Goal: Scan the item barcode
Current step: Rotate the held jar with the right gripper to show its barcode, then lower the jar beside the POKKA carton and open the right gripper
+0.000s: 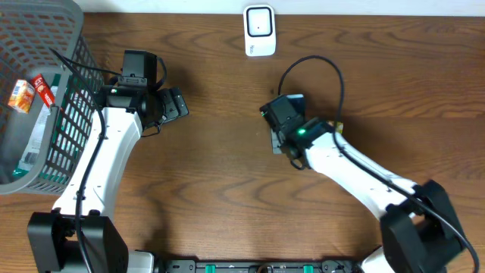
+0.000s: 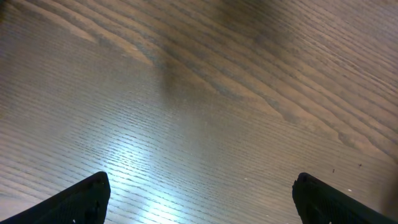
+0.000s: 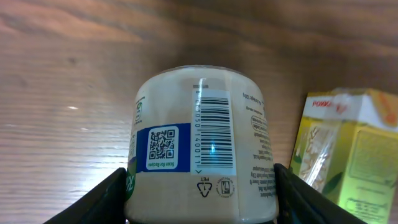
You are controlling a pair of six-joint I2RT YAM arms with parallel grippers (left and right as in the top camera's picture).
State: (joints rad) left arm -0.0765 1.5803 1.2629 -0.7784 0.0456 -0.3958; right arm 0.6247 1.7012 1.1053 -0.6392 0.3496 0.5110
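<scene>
A cream plastic jar point(image 3: 199, 124) with a blue QR label lies on its side between my right gripper's point(image 3: 200, 190) fingers, which are shut on its sides. Its barcode point(image 3: 214, 127) faces the right wrist camera, with a faint light line across it. In the overhead view my right gripper point(image 1: 282, 112) sits at the table's middle, below the white scanner point(image 1: 259, 30) at the far edge, and the arm hides most of the jar. My left gripper point(image 1: 176, 105) point(image 2: 202, 199) hangs open over bare wood, holding nothing.
A grey mesh basket point(image 1: 64, 114) with several packaged items stands at the far left, beside the left arm. A yellow carton point(image 3: 348, 155) lies just right of the held jar. A black cable point(image 1: 318, 64) loops above the right arm.
</scene>
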